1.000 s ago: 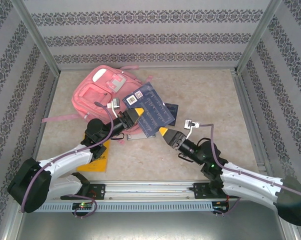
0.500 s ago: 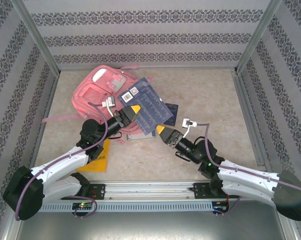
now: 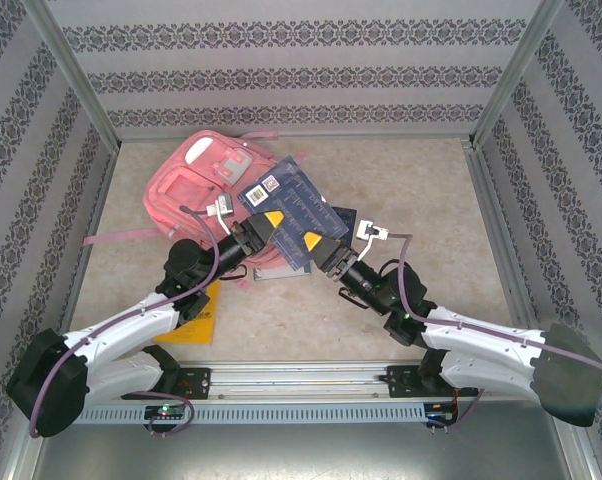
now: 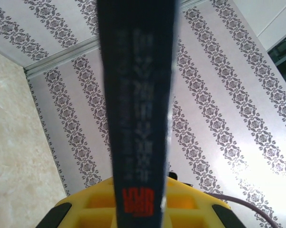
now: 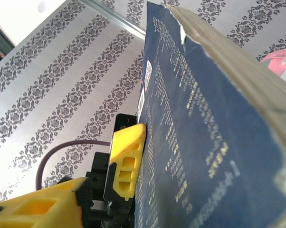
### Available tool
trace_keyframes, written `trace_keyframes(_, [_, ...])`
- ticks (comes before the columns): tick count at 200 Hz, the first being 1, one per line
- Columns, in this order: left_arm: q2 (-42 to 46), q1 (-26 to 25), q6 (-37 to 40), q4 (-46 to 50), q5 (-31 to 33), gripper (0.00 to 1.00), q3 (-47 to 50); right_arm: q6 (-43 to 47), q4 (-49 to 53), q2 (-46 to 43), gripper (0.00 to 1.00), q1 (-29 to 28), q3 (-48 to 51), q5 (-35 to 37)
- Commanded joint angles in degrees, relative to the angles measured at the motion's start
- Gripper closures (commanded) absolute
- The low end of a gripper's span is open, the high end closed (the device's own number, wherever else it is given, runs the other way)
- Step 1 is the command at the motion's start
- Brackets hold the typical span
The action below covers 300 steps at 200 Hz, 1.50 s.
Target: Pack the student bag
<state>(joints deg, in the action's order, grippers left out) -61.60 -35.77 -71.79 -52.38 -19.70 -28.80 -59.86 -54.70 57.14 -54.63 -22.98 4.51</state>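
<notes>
The student bag (image 3: pixel 196 185) lies flat at the table's back left, pink, pockets up. Over its right edge a dark blue book (image 3: pixel 291 210) is held tilted, with my left gripper (image 3: pixel 269 222) shut on its lower left part. In the left wrist view the book's spine (image 4: pixel 138 95) rises between the yellow fingers of the left gripper (image 4: pixel 138 204). My right gripper (image 3: pixel 319 247) is at the book's lower right corner. In the right wrist view its own finger (image 5: pixel 48 209) stands apart from the book's cover (image 5: pixel 195 156), and the left gripper's finger (image 5: pixel 126 161) presses that cover.
A second dark blue book (image 3: pixel 344 222) lies on the table under the held one. A yellow booklet (image 3: pixel 201 318) lies near the front left beneath my left arm. Patterned walls close the table on three sides.
My right gripper has moved up and left to the held book's lower corner, and its jaws have narrowed. The left gripper still holds the book, now slightly higher.
</notes>
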Motion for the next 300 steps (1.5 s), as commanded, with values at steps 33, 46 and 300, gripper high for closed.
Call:
trace_keyframes(33, [-0.2, -1.6, 1.5, -1.7, 1.9, 1.0, 0.4, 1.1, -4.5, 0.8, 0.6, -0.5, -1.8, 6.1])
trace_keyframes(46, [-0.2, -1.8, 1.4, -1.6, 2.2, 1.0, 0.5, 1.2, -4.2, 0.8, 0.66, -0.3, -1.6, 7.3])
trace_keyframes(300, [2.7, -1.8, 19.3, 33.4, 1.3, 0.61, -6.7, -2.2, 37.2, -23.4, 1.0, 6.0, 7.7, 18.2])
